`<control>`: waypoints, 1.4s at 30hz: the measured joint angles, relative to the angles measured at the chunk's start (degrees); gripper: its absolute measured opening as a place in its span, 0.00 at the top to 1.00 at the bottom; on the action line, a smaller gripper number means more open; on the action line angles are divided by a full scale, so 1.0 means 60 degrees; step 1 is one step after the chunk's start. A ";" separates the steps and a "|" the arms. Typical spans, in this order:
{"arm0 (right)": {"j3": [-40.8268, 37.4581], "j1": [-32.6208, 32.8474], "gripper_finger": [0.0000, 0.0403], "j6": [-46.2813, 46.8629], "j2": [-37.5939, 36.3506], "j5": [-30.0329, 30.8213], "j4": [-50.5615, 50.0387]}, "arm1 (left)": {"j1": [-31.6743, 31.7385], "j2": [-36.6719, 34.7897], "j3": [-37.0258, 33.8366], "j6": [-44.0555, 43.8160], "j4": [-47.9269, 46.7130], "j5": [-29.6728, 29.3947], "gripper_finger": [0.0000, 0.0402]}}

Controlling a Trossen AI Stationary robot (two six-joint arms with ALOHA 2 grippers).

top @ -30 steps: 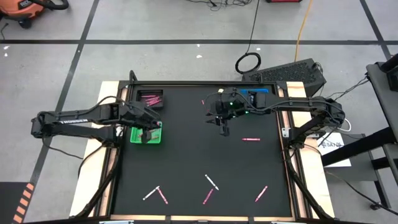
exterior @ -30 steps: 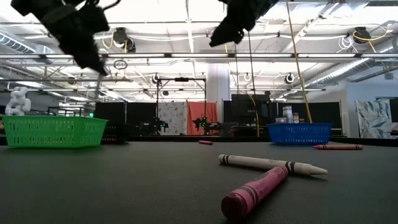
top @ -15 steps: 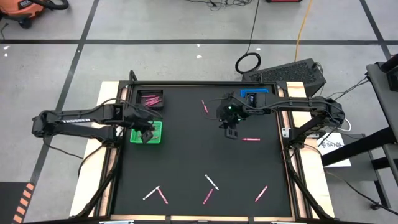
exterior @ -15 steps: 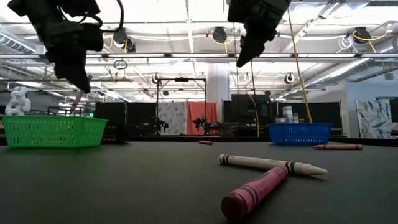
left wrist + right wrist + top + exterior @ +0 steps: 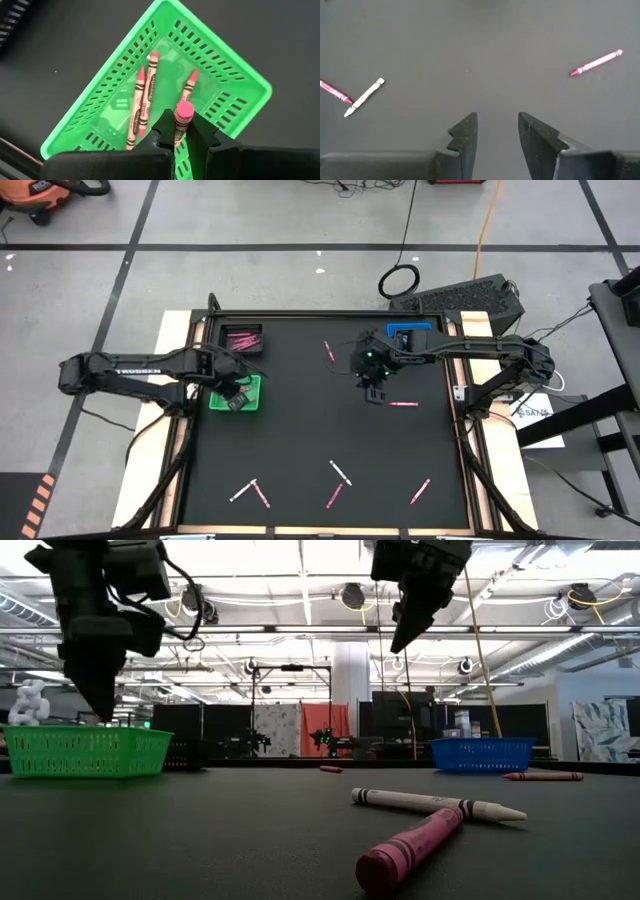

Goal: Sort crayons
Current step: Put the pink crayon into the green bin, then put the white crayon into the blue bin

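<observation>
1. Since the earlier frame, your left gripper (image 5: 183, 134) has travelled from beside the green basket (image 5: 252, 402) to a position over its interior and come lower. Your right gripper (image 5: 496, 131) has swung from mid-table toward the lone pink crayon (image 5: 402, 404) on the right side of the mat.

2. Left jaws: clamped on a pink crayon (image 5: 182, 119), held near-upright with its flat end toward the wrist camera. Below the jaws, three crayons (image 5: 142, 102) already lie on the basket floor. My judgement is that the crayon is held end-on above the opening so that it will fall inside the walls when you release.

3. Right jaws: apart, holding and touching nothing; bare black mat (image 5: 485, 60) lies between and ahead of them. The lone pink crayon (image 5: 596, 62) lies off to one side of the jaw line, well apart from the fingertips. A white crayon (image 5: 364, 97) and the tip of another pink one lie off to the other side, also well apart.

4. The open stance appears to be preparation for a pick; the jaws are not yet centred over any crayon, so you will need a sideways correction before descending.

5. Remaining stock: loose crayons (image 5: 337, 482) lie along the near edge of the mat, one pink crayon (image 5: 328, 351) lies near the far edge, and the dark tray (image 5: 241, 340) beyond the green basket holds pink crayons. The blue basket (image 5: 410, 335) sits behind your right arm; its contents cannot be determined.
</observation>
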 joint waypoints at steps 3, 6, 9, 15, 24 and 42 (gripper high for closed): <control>0.0000 0.0000 0.68 0.0004 0.0000 0.0000 -0.0270 | 0.0000 0.0358 -0.0001 0.0319 -0.0001 -0.0030 0.95; 0.0000 0.0000 0.68 0.0007 0.0000 0.0002 -0.0493 | -0.0004 0.0707 0.0003 0.0514 -0.0001 -0.0207 0.93; 0.0000 0.0000 0.68 0.0007 0.0000 0.0061 -0.0800 | 0.0000 0.1025 0.0003 0.0530 0.0005 -0.0290 0.88; 0.0000 -0.0016 0.68 0.0137 0.0000 0.1150 -0.1176 | 0.0000 0.1369 0.0003 0.0513 0.0121 -0.0294 0.79; -0.0083 -0.0121 0.68 0.1198 0.0000 0.1173 -0.2245 | -0.0037 0.1327 0.0558 0.0570 0.0092 -0.0287 0.78; -0.1441 0.1669 0.68 0.5182 0.0000 -0.0117 -0.0118 | -0.1391 0.1327 0.1573 0.0234 0.0074 0.0288 0.78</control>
